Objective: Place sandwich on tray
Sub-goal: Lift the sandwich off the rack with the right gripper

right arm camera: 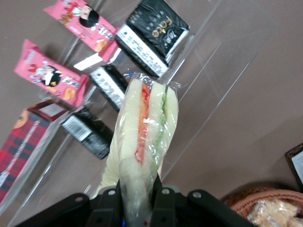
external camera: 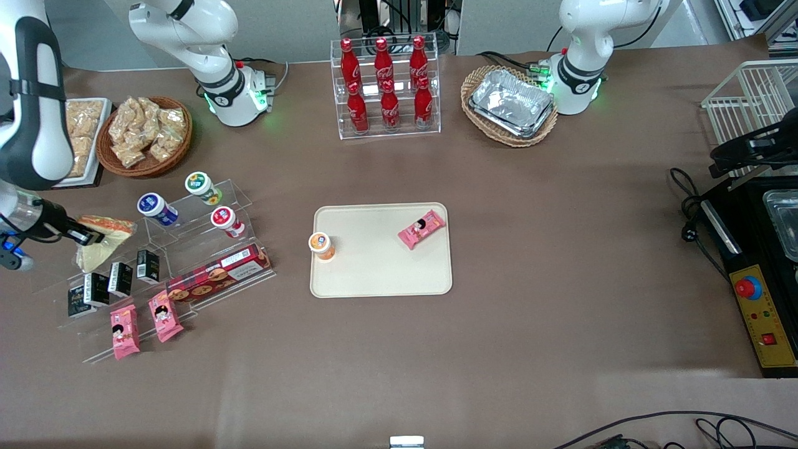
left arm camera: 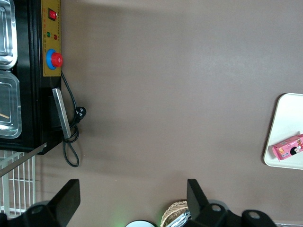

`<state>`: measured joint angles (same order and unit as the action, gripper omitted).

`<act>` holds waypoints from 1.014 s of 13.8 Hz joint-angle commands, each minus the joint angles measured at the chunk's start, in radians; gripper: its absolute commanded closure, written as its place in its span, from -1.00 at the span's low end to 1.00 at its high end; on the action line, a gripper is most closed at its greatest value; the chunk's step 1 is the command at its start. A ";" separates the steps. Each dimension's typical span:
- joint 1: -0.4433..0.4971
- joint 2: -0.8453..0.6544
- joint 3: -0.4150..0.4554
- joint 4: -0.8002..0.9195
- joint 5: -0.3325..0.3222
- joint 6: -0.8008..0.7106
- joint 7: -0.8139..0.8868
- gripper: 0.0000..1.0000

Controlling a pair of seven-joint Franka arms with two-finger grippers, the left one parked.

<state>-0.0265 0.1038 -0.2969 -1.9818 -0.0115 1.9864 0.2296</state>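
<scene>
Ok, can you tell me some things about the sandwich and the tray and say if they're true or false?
1. The end effector is shut on the sandwich. True.
2. The sandwich already lies on the tray. False: it is held in the air above the clear display stand, toward the working arm's end of the table.
3. A pink snack packet lies on the tray. True.
4. The tray holds nothing else. False: an orange-lidded cup also stands at its edge.
5. The red bottles stand on the tray. False: they stand in a clear rack, farther from the front camera than the tray.
</scene>
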 commanded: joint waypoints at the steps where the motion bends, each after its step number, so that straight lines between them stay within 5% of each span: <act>1: 0.026 0.005 -0.001 0.162 0.011 -0.183 -0.006 1.00; 7: 0.204 -0.001 0.001 0.331 0.013 -0.420 0.273 1.00; 14: 0.495 0.031 0.002 0.334 0.083 -0.417 0.833 1.00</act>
<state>0.3773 0.0973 -0.2835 -1.6732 0.0386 1.5791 0.8721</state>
